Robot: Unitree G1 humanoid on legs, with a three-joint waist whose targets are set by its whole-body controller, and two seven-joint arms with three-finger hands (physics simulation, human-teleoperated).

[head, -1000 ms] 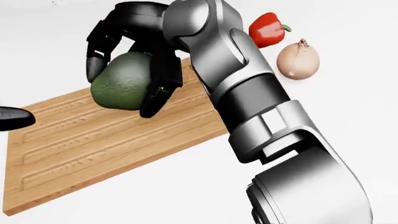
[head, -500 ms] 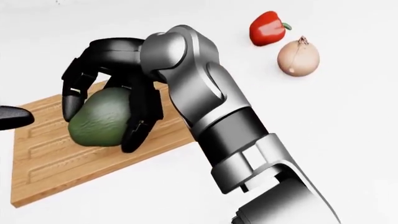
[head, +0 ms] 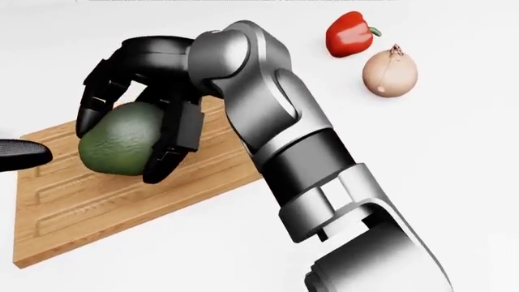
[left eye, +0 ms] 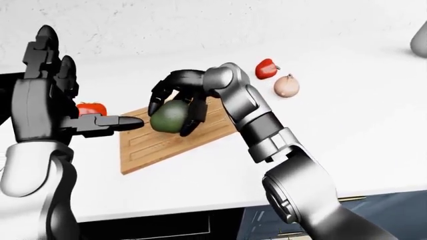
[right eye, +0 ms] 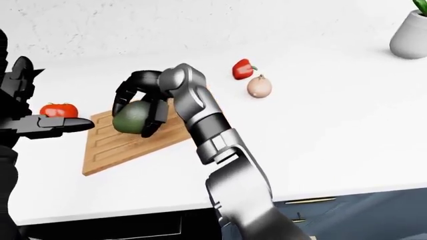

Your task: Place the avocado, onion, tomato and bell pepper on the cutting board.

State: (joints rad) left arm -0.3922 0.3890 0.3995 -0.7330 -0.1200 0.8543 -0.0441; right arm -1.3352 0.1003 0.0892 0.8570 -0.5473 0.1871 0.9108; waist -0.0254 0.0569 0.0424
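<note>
My right hand point(head: 134, 115): fingers curled round the avocado point(head: 117, 141), gripping it from above, over the cutting board point(head: 97, 198).
Avocado: in my grasp above the upper middle of the board; I cannot tell from any view whether it touches the wood.
My left hand point(left eye: 50, 102): raised at the left of the left-eye view, fingers spread apart, one dark finger pointing toward the board; it holds nothing.
Head view only: close grain and grooves of the board; my left hand shows there just as a dark tip at the left edge.
Eye views only: the tomato point(right eye: 58, 109), on the white counter point(right eye: 320, 130) just left of the board, partly behind my left hand.
Bell pepper point(head: 350, 34): on the counter, up and right of the board.
Onion point(head: 389, 73): just beside the pepper, below it.
Eye views only: a pale plant pot point(right eye: 408, 36) at the far right top.
</note>
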